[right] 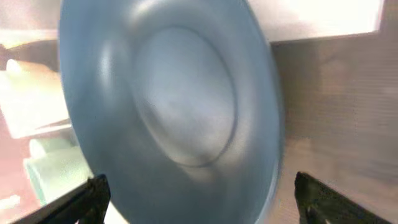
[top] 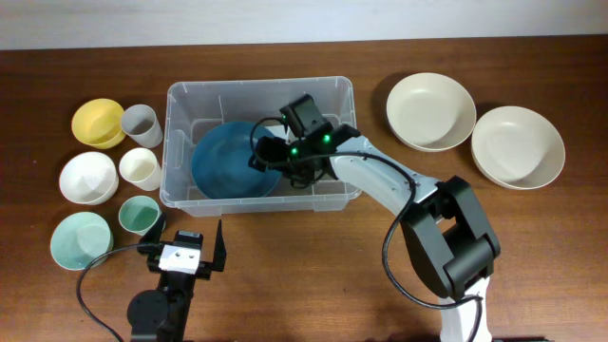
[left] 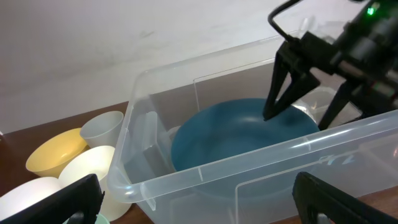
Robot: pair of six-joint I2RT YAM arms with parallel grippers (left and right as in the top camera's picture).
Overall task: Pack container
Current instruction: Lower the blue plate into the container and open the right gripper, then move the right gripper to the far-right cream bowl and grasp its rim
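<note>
Right claw [left: 295, 118] open, inside container [top: 256, 87]

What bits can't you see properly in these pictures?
- Overhead: right side of the round blue plate, hidden beneath the right arm.
- Left wrist: the plate's near edge, smeared behind the front wall of the large clear plastic rectangular container.
- Right wrist: the container's floor, blocked by the blurry plate filling the picture.

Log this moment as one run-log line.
blue round dish: inside clear plastic rectangular container | right end effector: open, over dish | left end effector: open, outside container
</note>
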